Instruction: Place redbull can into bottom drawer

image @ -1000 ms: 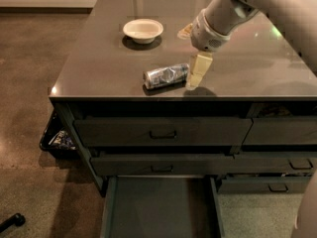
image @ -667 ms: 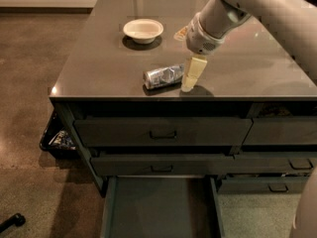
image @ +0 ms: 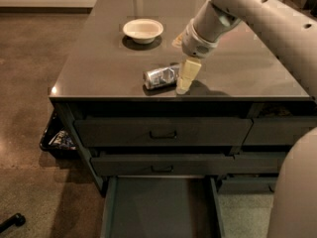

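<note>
hidden bits: the right end of the redbull can (image: 161, 76) sits behind my gripper (image: 184, 83), so I can't see how that end looks or if anything is touching it there.
cut off: the bottom drawer (image: 161, 207) runs off the lower edge of the view, so I only get the back part of its bare floor and its two side rails. My arm (image: 257, 19) covers the back right of the countertop (image: 99, 63), and a big pale part of me blocks the lower right corner.
hard to tell: which end of the can is the top, no clue tbh. There's also a black basket (image: 53, 139) on the floor to the left, half tucked behind the cabinet, with its contents just a blur.
gripper: down at the countertop near the front edge, right at the can's right end. Honestly can't tell if it's open or closed.
can location: lying on its side on the countertop near the front edge, well apart from the white bowl (image: 142, 29) further back.
can axis: runs roughly left to right along the front edge, slightly skewed, with the left end a bit nearer the edge.
drawer: pulled out, lowest in the left stack, under the two shut drawer fronts (image: 163, 132).
</note>
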Controlling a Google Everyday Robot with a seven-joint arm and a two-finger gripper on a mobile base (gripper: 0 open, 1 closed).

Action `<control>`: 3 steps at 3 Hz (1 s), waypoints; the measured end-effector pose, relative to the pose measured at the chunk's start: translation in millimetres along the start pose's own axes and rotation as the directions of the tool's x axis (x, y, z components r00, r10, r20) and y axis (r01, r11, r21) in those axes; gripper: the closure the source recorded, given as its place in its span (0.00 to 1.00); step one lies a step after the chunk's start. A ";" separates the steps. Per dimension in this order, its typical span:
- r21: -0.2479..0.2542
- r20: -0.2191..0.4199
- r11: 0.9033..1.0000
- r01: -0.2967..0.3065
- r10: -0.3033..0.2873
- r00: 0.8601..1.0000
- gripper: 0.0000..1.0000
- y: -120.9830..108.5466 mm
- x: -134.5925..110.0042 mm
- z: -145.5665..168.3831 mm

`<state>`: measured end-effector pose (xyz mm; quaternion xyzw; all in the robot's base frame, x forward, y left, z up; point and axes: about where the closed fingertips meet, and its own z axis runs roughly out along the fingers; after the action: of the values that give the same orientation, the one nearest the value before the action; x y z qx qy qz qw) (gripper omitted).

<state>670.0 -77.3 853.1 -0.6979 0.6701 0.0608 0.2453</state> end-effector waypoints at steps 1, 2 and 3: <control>-0.003 -0.001 1.000 -0.003 0.003 1.000 0.19 0.1 0.2 0.2; -0.003 -0.001 1.000 -0.003 0.003 1.000 0.42 0.1 0.2 0.2; -0.003 -0.001 1.000 -0.003 0.003 1.000 0.65 0.1 0.2 0.2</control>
<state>669.9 -77.4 852.8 -0.6972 0.6712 0.0617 0.2439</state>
